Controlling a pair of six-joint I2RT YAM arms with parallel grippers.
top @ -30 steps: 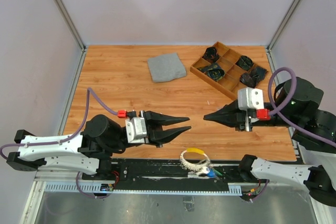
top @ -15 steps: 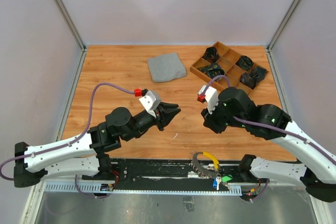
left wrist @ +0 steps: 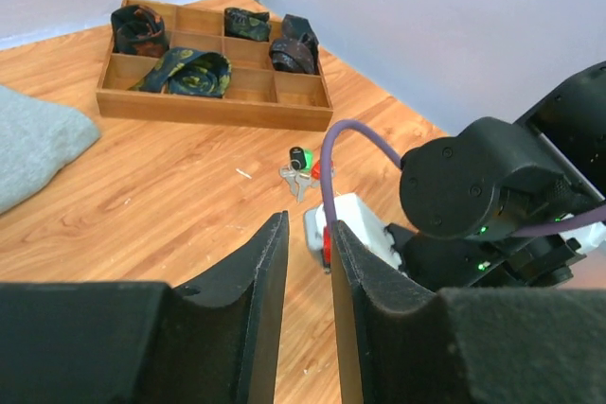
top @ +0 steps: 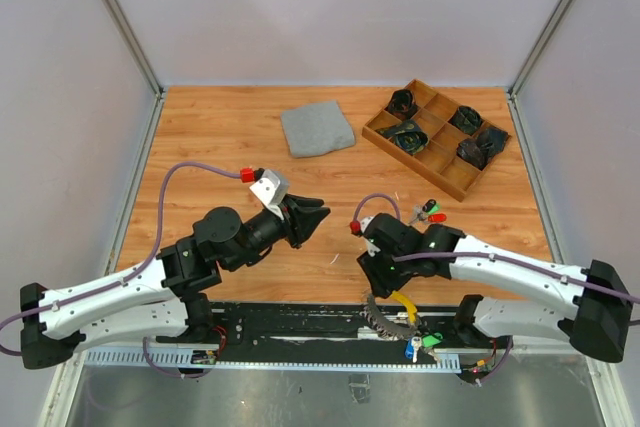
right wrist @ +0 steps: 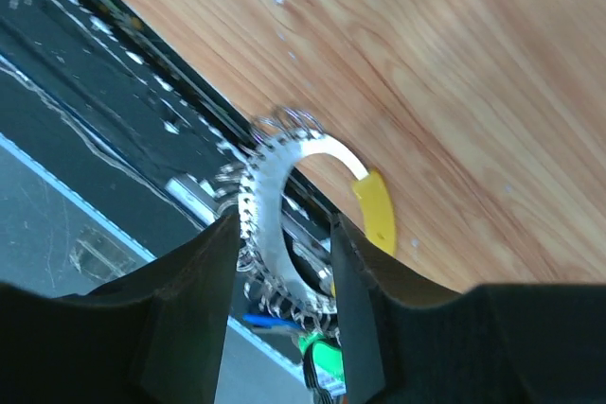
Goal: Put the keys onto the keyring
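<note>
The right hand [right wrist: 281, 234] hangs straight above the keyring [right wrist: 258, 203], its fingers apart, 1 on either side, gripping nothing. The ring is a thin silvery loop with a toothed rim and a yellow plastic piece against it, lying flat at the desk's [top: 220, 147] near edge. 2 keys [top: 430, 211] with green and red heads lie beyond the keyring. The left hand [top: 312, 213], narrowly apart and empty, is farther from it.

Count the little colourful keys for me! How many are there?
4. A green key and a red key lie together on the table. A blue key and a second green key sit by the keyring at the near edge. Others may be hidden.
</note>
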